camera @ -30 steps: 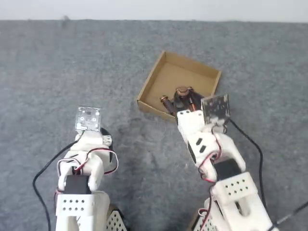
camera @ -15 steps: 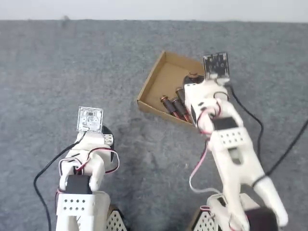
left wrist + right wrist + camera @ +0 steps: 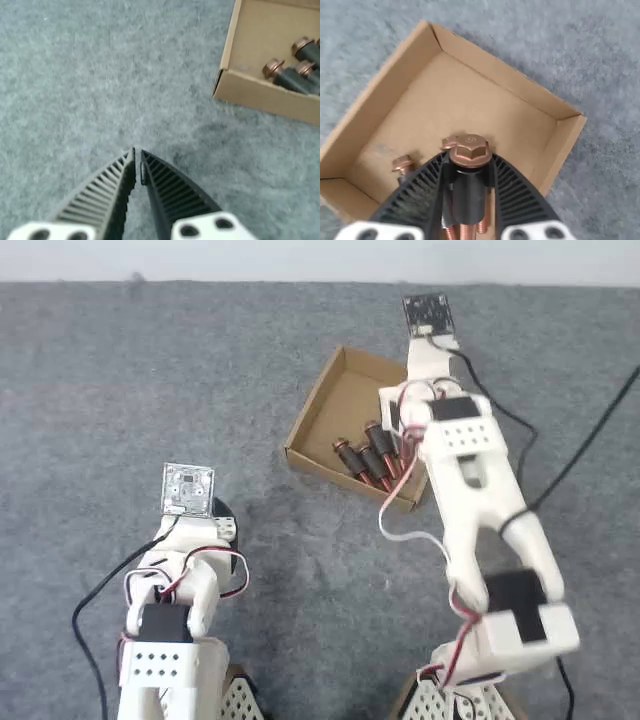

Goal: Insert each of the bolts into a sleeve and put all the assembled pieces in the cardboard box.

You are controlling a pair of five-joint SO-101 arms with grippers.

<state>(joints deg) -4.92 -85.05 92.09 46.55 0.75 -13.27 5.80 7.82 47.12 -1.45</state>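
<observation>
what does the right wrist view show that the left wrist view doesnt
Right wrist view, not the left: the right tool shut on a copper hex-headed bolt in a dark sleeve, held over the brown cardboard box. Left wrist view, not the right: the left tool, shut, outside the box's wall. Both: the box, copper-headed assembled pieces lying inside it, and grey carpet.

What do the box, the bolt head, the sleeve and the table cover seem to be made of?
The box: brown cardboard, matte, with folded walls. The bolt head: metal, perhaps copper-plated, judging by its reddish shine. The sleeve: dark and matte, likely plastic or rubber, though the look leaves it open. The table cover: grey felt or carpet, with a fuzzy texture.
</observation>
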